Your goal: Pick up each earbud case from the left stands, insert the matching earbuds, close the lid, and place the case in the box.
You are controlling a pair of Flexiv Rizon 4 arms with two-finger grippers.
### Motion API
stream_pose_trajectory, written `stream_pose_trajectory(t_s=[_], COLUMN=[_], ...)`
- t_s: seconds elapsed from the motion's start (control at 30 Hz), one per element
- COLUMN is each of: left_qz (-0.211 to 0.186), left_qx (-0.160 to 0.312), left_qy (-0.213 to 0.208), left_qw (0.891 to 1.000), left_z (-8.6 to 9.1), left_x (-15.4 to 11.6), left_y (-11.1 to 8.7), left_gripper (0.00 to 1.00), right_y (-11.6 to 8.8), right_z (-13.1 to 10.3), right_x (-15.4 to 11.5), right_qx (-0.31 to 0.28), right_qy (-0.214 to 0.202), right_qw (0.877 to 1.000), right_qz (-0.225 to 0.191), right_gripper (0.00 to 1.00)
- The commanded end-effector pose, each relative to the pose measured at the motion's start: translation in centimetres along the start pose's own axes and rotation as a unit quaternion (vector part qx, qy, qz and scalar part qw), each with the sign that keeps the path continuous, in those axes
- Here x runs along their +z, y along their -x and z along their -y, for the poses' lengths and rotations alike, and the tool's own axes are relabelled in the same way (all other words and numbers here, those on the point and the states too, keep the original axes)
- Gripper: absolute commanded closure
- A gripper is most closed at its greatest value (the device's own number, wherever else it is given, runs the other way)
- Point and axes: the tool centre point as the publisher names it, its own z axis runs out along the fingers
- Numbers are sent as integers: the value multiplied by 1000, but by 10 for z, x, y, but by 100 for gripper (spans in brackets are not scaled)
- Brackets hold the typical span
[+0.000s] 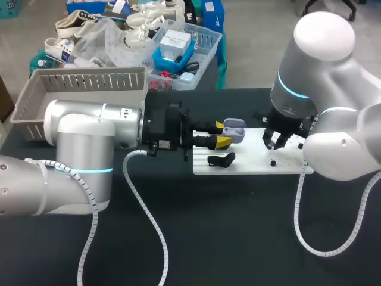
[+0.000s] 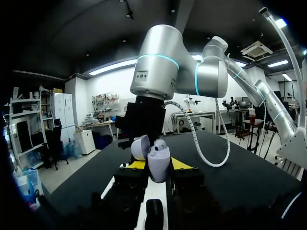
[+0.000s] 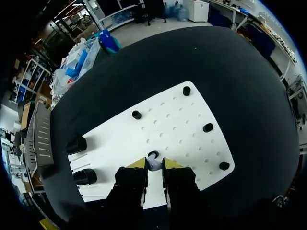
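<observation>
Between the left gripper's (image 1: 221,133) yellow tips, pinched from both sides: lilac case (image 1: 235,128), lid up, over board's (image 1: 250,164) left end. Right gripper (image 1: 277,140) closed narrowly on small earbud (image 3: 154,165), just above board. Beside case, black stand (image 1: 221,159); pegs (image 3: 207,127) farther right. Grey box (image 1: 36,95) at worktop's (image 1: 238,226) far left.
</observation>
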Motion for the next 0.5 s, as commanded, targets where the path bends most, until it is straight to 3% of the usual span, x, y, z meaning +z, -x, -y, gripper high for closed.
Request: stream_pose_trajectory(t_s=[0.03,0.07,0.5], left_qz=[0,0,0], left_qx=[1,1,1], left_qy=[4,4,4], left_qw=[1000,1000,1000], left_z=[1,1,1], left_x=[1,1,1], left_y=[0,0,0], left_gripper=[100,100,100], right_y=[1,1,-1], right_z=[0,0,4], right_x=[1,2,-16], right_qx=[-1,-1,0], right_qy=[0,0,14], right_qw=[1000,1000,1000], right_qz=[0,0,4], right_gripper=[95,100,100])
